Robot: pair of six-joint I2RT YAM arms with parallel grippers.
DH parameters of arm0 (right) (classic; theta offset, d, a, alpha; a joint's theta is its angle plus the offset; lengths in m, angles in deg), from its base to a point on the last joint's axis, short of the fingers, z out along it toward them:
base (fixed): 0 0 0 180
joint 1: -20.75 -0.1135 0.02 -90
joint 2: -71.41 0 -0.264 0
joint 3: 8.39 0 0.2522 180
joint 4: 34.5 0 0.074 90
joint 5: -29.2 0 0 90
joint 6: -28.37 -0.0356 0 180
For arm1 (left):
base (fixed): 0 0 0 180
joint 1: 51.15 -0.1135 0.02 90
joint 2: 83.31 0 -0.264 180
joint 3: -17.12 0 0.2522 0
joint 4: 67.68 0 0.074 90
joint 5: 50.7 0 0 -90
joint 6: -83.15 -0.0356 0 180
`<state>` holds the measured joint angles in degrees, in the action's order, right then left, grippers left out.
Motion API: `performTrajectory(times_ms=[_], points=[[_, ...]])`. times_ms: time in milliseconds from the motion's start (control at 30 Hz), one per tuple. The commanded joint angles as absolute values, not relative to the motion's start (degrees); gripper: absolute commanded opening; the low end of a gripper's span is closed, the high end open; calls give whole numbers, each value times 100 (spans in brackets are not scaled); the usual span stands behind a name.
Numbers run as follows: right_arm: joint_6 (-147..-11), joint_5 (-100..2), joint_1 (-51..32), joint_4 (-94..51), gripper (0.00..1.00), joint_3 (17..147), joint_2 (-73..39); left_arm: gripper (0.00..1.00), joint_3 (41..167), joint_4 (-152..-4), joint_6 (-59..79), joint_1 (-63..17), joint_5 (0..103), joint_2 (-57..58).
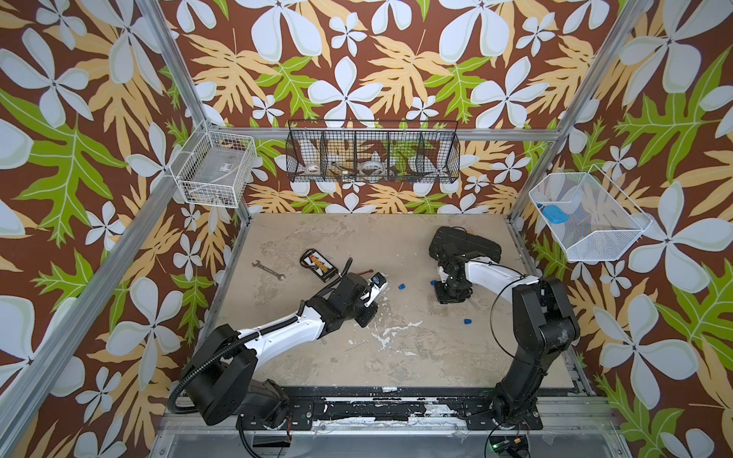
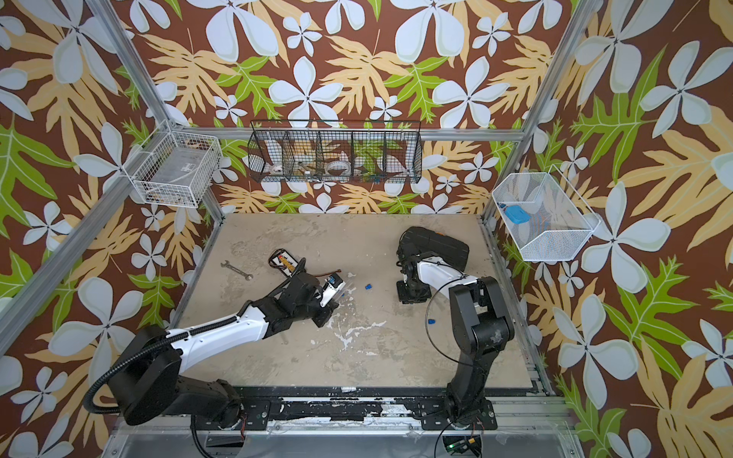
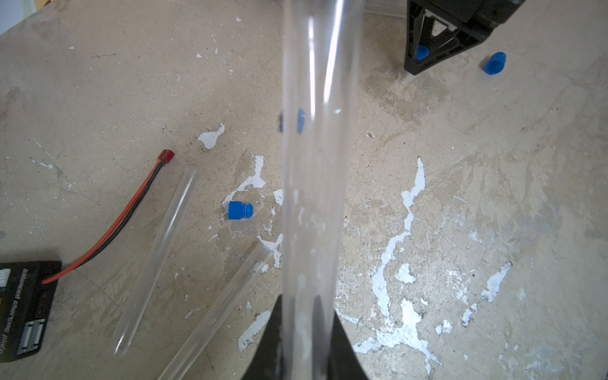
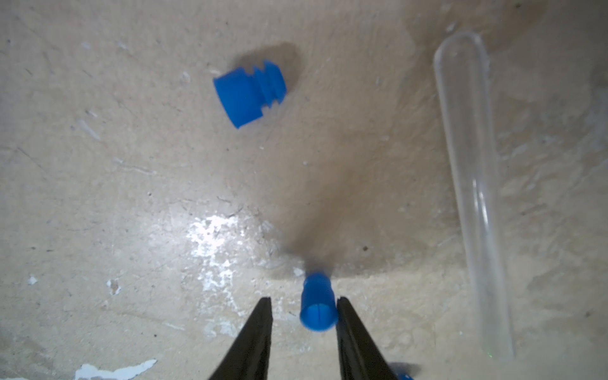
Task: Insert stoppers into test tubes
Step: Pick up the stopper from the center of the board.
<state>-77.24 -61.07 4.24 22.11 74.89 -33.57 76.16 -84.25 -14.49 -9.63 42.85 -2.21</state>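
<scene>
A blue stopper (image 4: 318,304) lies on the table (image 1: 396,357), right between the two fingers of the right gripper (image 4: 304,300). The fingers are spread apart. One touches the stopper's side and there is a gap to the other, so the stopper is not pinched. A second stopper (image 4: 250,95) lies on its side a little way in front. A clear tube (image 4: 473,184) lies flat off to one side and touches nothing. The left gripper (image 3: 307,329) is pressed together on the held tube (image 3: 312,164), which sticks straight out from its fingers, up off the table. Below it a third tube (image 3: 154,260) and a fourth tube (image 3: 217,316) lie flat, close to each other but apart. A third stopper (image 3: 240,210) lies on its side near their ends and touches neither. In both top views a middle stopper (image 1: 401,285) sits on the table between the two grippers. A black pack (image 3: 23,306) with a red and black wire (image 3: 121,217) lies just beside the third tube. A wrench (image 1: 269,270) lies further out on the left side.
</scene>
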Motion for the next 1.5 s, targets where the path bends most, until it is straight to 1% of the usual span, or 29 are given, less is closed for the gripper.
performTrajectory(times_ms=[0, 600, 967, 1100, 1167, 1233, 1367, 1467], points=[[-7754, -6165, 424, 2294, 34, 7546, -3386, 0, 7632, -8429, -1485, -967, 4359, -236], [-7745, -6273, 423, 2356, 28, 7590, -3507, 0, 7614, -8417, -1485, -966, 4387, -241], [-7710, -6184, 423, 2408, 18, 7646, -3469, 0, 7618, -8416, -1494, -970, 4387, -235], [-7687, -6049, 423, 2485, 17, 7710, -3298, 0, 7610, -8427, -1541, -967, 4378, -265], [-7637, -5903, 424, 2521, 16, 7759, -3114, 0, 7606, -8424, -1613, -973, 4463, -300], [-7541, -5660, 424, 2504, 12, 7769, -2875, 0, 7584, -8413, -1791, -966, 4718, -381], [-7322, -4832, 423, 2385, 12, 7657, -2127, 0, 7488, -8312, -2182, -966, 5125, -613], [-7184, -4112, 404, 2384, 12, 7591, -1583, 0, 7393, -8242, -2494, -972, 5229, -786]])
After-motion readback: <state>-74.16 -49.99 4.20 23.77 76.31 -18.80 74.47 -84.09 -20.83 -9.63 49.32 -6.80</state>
